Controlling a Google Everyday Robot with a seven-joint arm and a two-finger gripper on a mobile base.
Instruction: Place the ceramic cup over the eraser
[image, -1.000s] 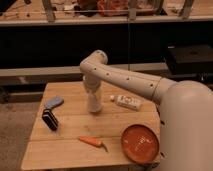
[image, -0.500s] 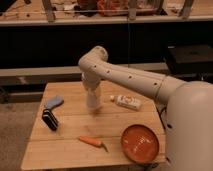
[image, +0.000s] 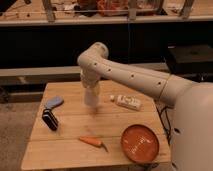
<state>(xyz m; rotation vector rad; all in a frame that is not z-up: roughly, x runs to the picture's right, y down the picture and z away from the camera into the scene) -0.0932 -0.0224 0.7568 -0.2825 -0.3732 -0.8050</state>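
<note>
Where the arm bends down over the wooden table (image: 70, 150), the ceramic cup (image: 91, 95) hangs upright well above the boards, its long axis vertical, at the end of the gripper (image: 91, 89); whether the fingers are clamped on it I cannot tell. Left of and a little below the cup lies a dark block, likely the eraser (image: 50, 120), with a blue-grey oval object (image: 53, 102) beside it; right of the cup lies the white labelled bottle (image: 127, 102); nearer me sit a carrot (image: 92, 142) and an orange plate (image: 140, 144). The cup must travel leftward.
</note>
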